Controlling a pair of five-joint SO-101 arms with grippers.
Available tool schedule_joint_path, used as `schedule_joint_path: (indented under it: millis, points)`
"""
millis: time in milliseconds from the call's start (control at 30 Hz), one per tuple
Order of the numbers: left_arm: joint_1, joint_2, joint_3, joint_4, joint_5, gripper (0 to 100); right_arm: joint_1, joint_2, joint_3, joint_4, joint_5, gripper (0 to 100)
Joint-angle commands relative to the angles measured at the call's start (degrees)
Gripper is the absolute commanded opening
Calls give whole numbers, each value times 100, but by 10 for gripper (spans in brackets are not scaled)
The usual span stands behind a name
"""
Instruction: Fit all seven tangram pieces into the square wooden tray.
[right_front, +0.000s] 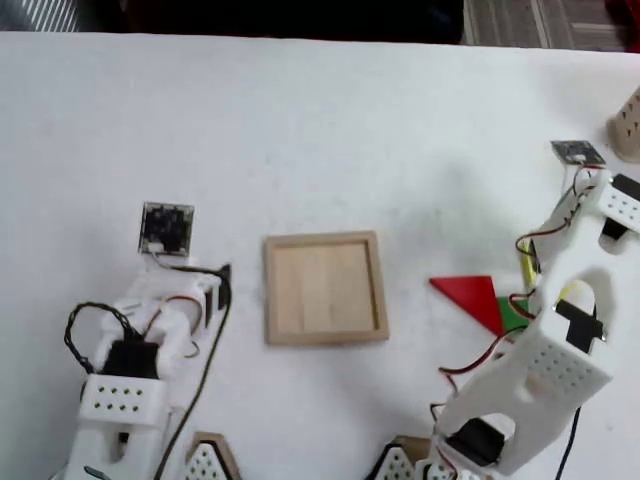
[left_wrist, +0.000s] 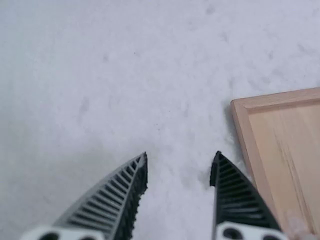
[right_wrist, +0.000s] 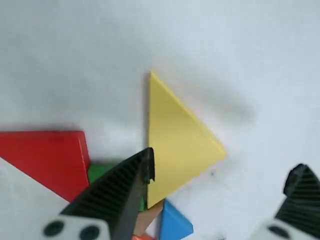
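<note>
The square wooden tray (right_front: 324, 244) lies flat mid-table with nothing in it; one corner of it (left_wrist: 260, 107) lies just beside my left gripper (left_wrist: 179, 172), which is open and low over bare table. My right gripper (right_wrist: 222, 175) is open above the yellow triangle (right_wrist: 177, 135), one finger over its edge. Next to the yellow piece lie a red triangle (right_wrist: 47, 155), a green piece (right_wrist: 102, 172), a blue piece (right_wrist: 172, 222) and a brown one. From above, the red triangle (right_front: 470, 295) and green piece (right_front: 512, 313) lie right of the tray, partly under the right arm (right_front: 545, 370).
A wide strip of white table lies between the tray and the piece cluster. A small circuit board (right_front: 166, 228) sits by the left arm, another (right_front: 577, 153) at far right. Arm bases stand along the front edge.
</note>
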Motion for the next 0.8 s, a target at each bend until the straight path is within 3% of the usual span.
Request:
schedule_joint_path:
  millis: [0, 400, 700, 767]
  points:
    - [-40, 4, -44, -149, -53, 214, 189, 4, -9, 57, -123, 397]
    - [-40, 4, -44, -149, -53, 214, 110, 1218, 18, -497, -79, 383]
    - [-40, 4, -44, -149, -53, 214, -4, 1226, -185, -514, -132, 122]
    - [-40, 4, -44, -149, -53, 214, -57, 1218, -273, -470, -176, 106]
